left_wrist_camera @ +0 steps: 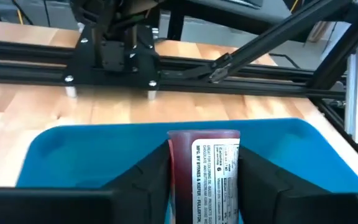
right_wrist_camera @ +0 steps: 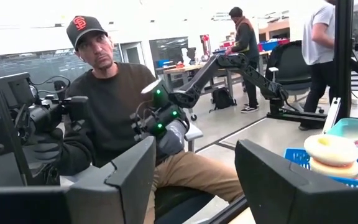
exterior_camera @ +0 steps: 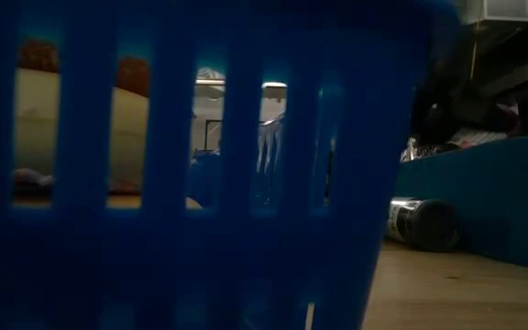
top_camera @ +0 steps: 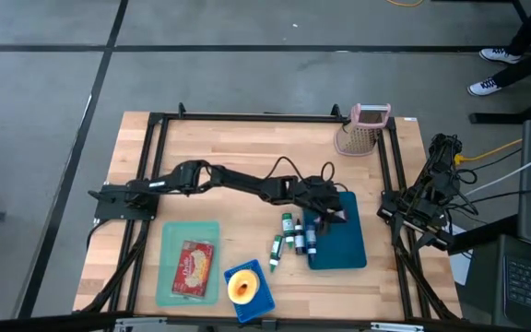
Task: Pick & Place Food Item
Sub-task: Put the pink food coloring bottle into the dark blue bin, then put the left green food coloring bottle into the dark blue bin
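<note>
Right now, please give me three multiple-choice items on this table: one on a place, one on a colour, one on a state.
1. Where does the red packet lie? A in the pale green tray; B in the pink basket; C on bare wood.
2. What colour is the right-hand tray under the left gripper? A yellow; B blue; C white.
3. How are the right gripper jaws? A shut on a bottle; B shut on nothing; C open, empty.
Key: 1 A, the high view shows it inside that tray; 2 B, the left wrist view shows blue; 3 C, a wide gap shows between them.
</note>
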`<state>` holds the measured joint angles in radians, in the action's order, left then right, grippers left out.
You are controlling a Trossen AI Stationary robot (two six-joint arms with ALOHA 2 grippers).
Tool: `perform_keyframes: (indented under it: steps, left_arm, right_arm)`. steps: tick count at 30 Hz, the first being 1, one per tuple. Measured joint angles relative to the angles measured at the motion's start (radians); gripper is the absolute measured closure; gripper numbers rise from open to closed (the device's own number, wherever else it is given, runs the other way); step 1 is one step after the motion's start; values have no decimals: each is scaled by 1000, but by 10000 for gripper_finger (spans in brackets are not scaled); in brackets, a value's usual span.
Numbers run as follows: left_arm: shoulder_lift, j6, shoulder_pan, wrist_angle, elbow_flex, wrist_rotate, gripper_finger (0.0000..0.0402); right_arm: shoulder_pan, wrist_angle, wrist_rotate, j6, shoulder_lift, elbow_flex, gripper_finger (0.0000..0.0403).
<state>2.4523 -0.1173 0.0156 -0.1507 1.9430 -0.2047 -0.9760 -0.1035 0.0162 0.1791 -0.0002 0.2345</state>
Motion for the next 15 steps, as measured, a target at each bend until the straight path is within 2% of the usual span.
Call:
perform_keyframes:
  steps: [7, 12, 15]
  left_arm:
    - [-37, 0, 4, -21, 2, -1, 203]
    - [-86, 32, 14, -20, 2, -1, 194]
    - [-148, 65, 26, 62, 2, 18, 193]
  right_arm:
    - [0, 0, 0, 0, 0, 0, 186]
    - [0, -1, 1, 1, 0, 0, 186]
    - [0, -1, 3, 12, 0, 0, 186]
